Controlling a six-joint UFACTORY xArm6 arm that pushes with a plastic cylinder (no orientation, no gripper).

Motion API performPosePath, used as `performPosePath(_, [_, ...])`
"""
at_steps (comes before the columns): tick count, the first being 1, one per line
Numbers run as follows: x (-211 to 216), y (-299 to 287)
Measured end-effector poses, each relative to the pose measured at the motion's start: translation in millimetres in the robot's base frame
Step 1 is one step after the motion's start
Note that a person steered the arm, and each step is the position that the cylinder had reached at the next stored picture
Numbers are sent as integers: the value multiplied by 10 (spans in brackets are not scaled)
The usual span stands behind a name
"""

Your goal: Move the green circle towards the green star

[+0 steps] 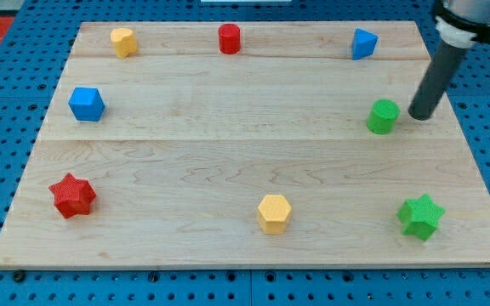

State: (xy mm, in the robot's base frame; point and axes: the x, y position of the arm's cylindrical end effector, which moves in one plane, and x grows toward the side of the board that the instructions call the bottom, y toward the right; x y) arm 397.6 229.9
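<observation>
tip: my tip point(421, 116) is a bare rod grasping nothing, just beside green circle point(383, 116) at its 3 o'clock | goal: green star point(420, 216) at circle's 5 o'clock | judgement: tip should shift to 12 o'clock to push downward

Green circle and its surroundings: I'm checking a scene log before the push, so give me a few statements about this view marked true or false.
1. My tip is just to the view's right of the green circle. True.
2. The green star lies toward the view's top from the green circle. False: it lies toward the view's bottom, slightly right.
3. The red star sits near the board's bottom left corner in the view. True.
4. The red cylinder touches the yellow block at the top. False: they stand well apart.
5. The blue cube is at the view's left. True.
</observation>
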Motion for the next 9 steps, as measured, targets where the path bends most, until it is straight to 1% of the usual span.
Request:
performPosePath(2, [-280,-25])
performPosePath(3, [-322,-128])
performPosePath(4, [-215,-198])
performPosePath(5, [45,-190])
performPosePath(6, [-401,-398])
performPosePath(7, [-386,-448])
performPosePath(9, [364,-448])
